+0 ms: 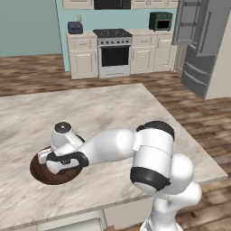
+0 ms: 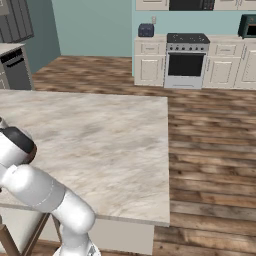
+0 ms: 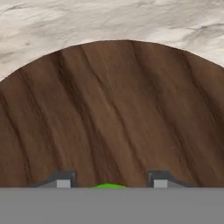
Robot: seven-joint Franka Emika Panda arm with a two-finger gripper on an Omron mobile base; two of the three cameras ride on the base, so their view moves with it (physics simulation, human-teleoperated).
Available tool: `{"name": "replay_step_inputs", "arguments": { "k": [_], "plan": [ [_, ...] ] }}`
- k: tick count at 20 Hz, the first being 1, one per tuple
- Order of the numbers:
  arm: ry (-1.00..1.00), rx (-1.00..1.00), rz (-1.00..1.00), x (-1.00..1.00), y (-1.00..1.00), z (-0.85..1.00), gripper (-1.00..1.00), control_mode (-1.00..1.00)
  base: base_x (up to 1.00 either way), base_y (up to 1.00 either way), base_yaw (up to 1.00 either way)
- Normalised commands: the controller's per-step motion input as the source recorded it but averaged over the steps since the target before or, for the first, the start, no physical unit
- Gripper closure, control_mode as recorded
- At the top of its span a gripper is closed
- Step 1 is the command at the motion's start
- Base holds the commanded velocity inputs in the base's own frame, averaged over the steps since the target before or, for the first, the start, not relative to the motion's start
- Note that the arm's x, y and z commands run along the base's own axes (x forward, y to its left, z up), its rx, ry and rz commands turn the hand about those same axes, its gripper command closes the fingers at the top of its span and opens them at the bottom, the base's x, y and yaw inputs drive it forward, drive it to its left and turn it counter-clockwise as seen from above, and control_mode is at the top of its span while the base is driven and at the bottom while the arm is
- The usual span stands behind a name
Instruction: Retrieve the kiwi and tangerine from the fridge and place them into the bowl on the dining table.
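We see a teal wall (image 1: 27, 22), wood plank floor (image 2: 210, 150), cream cabinets (image 1: 83, 56), a steel stove (image 1: 114, 52) and a green toaster oven (image 1: 160, 20).

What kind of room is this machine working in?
A home kitchen, rendered rather than real: a stove set between cream cabinets, a tall grey fridge with its door open, and a big stone-topped dining table holding a wooden bowl.

1. No legible text, label, brand, number or sign appears in any view.
2. The fridge (image 1: 198, 40) carries no readable marking.
3. The stove (image 1: 113, 52) controls are too small to read.
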Motion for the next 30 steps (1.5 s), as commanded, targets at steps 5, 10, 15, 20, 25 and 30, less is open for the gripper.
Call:
{"name": "replay_step_inputs", "arguments": {
  "k": [5, 10, 15, 20, 25, 30],
  "plan": [
    [0.0, -0.06, 0.0, 0.05, 0.4, -0.38, -1.0, -1.0, 0.0, 0.0, 0.0],
    [0.0, -0.01, -0.03, 0.0, 0.23, -0.05, -1.0, -1.0, 0.0, 0.0, 0.0],
    [-0.01, 0.0, -0.1, -0.01, 0.0, 0.9, -1.0, -1.0, 0.0, 0.0, 0.0],
    [0.0, 0.0, -0.07, -0.46, -0.06, 1.0, -1.0, -1.0, 0.0, 0.0, 0.0],
    [0.0, 0.0, -0.05, -0.64, -0.4, 1.0, -1.0, -1.0, 0.0, 0.0, 0.0],
    [0.01, 0.03, -0.06, -0.61, -0.84, 1.0, -1.0, -1.0, 0.0, 0.0, 0.0]
  ]
}}
